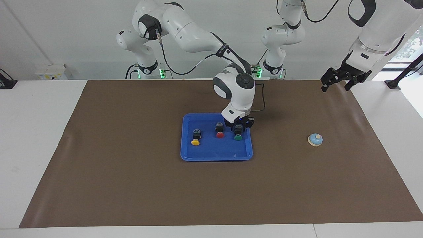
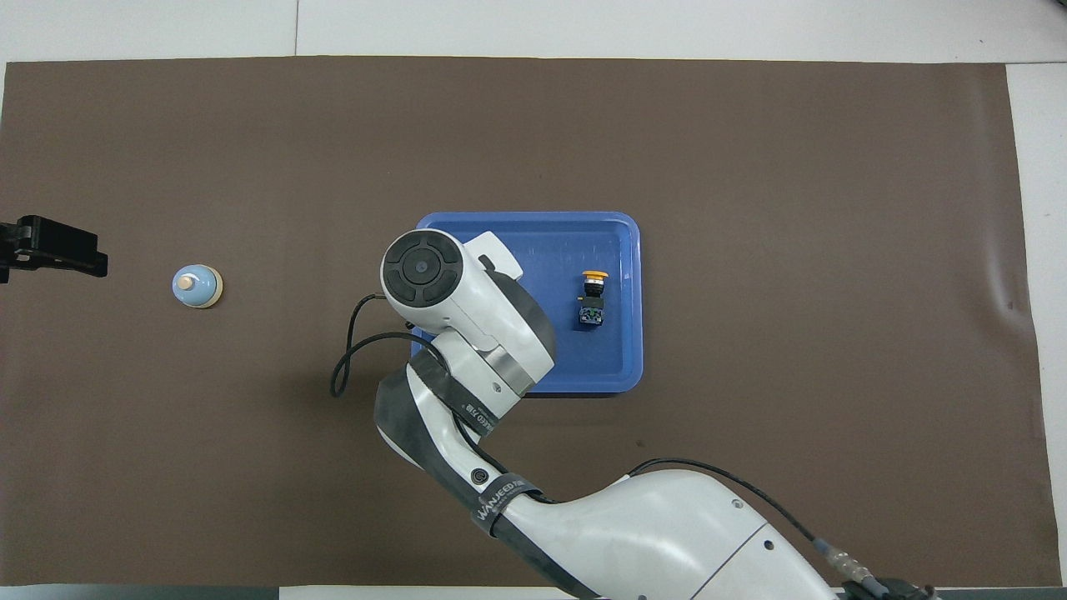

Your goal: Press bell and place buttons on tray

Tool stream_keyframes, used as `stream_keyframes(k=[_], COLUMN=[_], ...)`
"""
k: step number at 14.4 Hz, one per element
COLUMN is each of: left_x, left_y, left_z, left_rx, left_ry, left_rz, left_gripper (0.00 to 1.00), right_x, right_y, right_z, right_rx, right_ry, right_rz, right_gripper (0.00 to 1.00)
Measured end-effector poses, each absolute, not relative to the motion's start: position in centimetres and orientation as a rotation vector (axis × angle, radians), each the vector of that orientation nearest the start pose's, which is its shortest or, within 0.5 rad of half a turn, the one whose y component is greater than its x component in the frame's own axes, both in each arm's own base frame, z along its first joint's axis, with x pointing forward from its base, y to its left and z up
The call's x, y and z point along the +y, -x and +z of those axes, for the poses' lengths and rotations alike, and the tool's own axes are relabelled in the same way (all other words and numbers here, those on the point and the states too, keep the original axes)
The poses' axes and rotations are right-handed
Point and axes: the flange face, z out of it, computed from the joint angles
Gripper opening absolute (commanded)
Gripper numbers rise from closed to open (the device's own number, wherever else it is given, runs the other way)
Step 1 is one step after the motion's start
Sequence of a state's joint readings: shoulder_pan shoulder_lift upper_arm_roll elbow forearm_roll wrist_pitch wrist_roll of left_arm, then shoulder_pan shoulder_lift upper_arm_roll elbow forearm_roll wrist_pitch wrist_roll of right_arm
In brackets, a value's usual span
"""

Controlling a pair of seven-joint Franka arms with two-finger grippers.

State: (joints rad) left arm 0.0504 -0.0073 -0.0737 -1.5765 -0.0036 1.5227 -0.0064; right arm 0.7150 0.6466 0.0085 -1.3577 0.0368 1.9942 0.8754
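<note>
Hiding the red button (image 1: 220,134) overhead, right claw (image 1: 238,129) grip unclear, left claw (image 1: 340,81) wide.

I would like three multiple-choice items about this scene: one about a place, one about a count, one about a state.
1. Where is the bell?
A) on the tray
B) on the brown mat, toward the left arm's end
C) in a gripper

2. How many buttons lie on the tray?
A) one
B) two
C) three

3. The left gripper is:
A) open and empty
B) shut on the bell
C) shut on a button

Answers:
1 B: the bell sits on the mat, apart from the tray.
2 C: yellow button, red button, and green button under the right gripper.
3 A: its fingers stand apart in the air over the mat's edge.
</note>
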Motion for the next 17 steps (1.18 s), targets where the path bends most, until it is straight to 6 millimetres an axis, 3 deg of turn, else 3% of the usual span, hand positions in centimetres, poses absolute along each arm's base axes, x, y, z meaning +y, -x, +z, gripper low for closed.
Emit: stream_keyframes(k=[2, 4, 9, 12, 17], left_x=[-1.3, -1.3, -1.3, -1.3, -1.3], left_y=[-54.7, -54.7, -54.7, -54.7, -54.7], left_z=[62.2, 62.2, 62.2, 62.2, 62.2], left_rx=[0.027, 0.027, 0.027, 0.027, 0.026], left_ry=[3.143, 3.143, 3.143, 3.143, 3.143], left_rz=[0.073, 0.073, 0.073, 0.073, 0.073], left_gripper=[1.0, 1.0, 1.0, 1.0, 1.0], right_x=[44.3, 39.1, 22.6, 15.0, 5.5], right_y=[-56.5, -58.9, -64.0, -64.6, -63.6], right_z=[37.9, 41.8, 49.0, 51.4, 54.7], right_rx=[0.354, 0.464, 0.427, 0.262, 0.044], right_ry=[3.111, 3.096, 3.095, 3.113, 3.113], right_rz=[0.068, 0.067, 0.073, 0.11, 0.169], right_gripper=[1.0, 1.0, 1.0, 1.0, 1.0])
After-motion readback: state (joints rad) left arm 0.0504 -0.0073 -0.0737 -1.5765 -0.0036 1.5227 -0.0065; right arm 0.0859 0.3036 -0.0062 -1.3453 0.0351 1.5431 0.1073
